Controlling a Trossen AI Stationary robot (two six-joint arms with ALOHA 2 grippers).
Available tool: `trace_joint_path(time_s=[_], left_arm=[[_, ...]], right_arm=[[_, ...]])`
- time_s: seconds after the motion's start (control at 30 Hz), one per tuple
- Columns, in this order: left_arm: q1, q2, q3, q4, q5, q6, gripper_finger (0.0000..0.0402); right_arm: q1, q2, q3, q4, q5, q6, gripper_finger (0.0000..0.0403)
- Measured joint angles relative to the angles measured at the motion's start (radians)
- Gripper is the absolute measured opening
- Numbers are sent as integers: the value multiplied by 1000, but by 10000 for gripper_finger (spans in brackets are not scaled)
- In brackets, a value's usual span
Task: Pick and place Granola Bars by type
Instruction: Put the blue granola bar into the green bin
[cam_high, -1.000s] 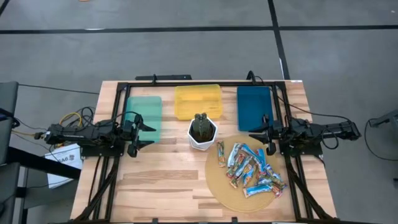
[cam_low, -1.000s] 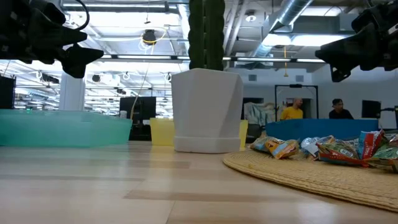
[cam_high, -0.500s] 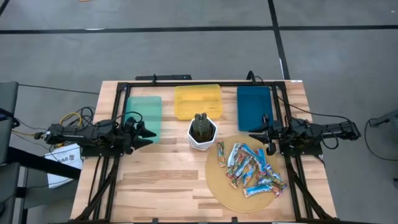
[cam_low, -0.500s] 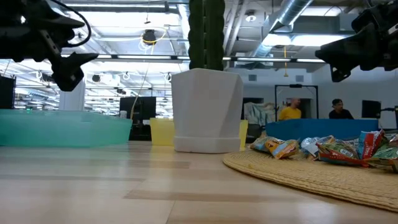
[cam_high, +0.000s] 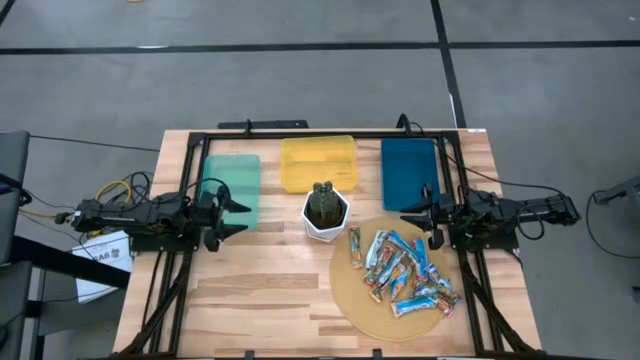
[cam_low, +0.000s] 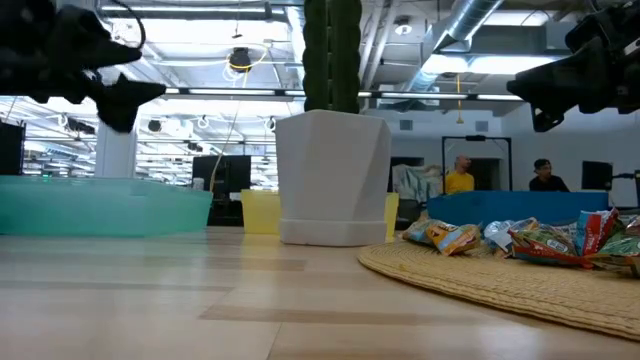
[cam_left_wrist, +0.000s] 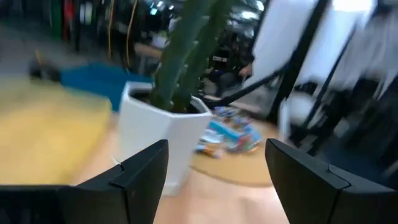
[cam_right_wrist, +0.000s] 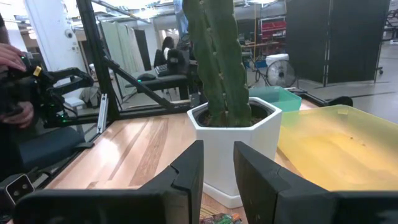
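Observation:
Several foil-wrapped granola bars (cam_high: 400, 270) in blue, orange, silver and brown lie heaped on a round woven mat (cam_high: 350, 300) at the table's right front. They also show in the low view (cam_low: 540, 240) and the left wrist view (cam_left_wrist: 230, 130). My left gripper (cam_high: 236, 216) is open and empty above the table's left side, beside the green bin. My right gripper (cam_high: 415, 225) hangs above the mat's far edge, empty, its fingers a narrow gap apart (cam_right_wrist: 217, 149).
A white pot with a cactus (cam_high: 325, 212) stands at the table's middle between the two grippers. A green bin (cam_high: 232, 185), a yellow bin (cam_high: 318, 162) and a blue bin (cam_high: 408, 172) stand in a row along the far side. People show in the room beyond the table (cam_low: 460, 180).
My left gripper has rolled about its wrist and rolled back to about how it stood, staying open and in place. The bars and my right gripper have kept still.

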Motion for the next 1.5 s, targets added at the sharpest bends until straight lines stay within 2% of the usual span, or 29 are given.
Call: trace_joint_path(time_s=[0.1,0.23,1.03,1.1,1.3,1.5], left_arm=[[0,0,0,0,1,196,261],[0,0,0,0,1,274,261],[0,0,0,-1,2,249,261],[0,0,0,-1,2,255,261],[0,0,0,-2,3,257,261],[0,0,0,-2,3,261,261]], right_arm=[[0,0,0,0,0,0,82],[0,0,0,0,0,0,82],[0,0,0,0,0,3,82],[0,0,0,0,0,87,82],[0,-3,0,8,-1,665,82],[1,-2,37,-62,-2,880,82]])
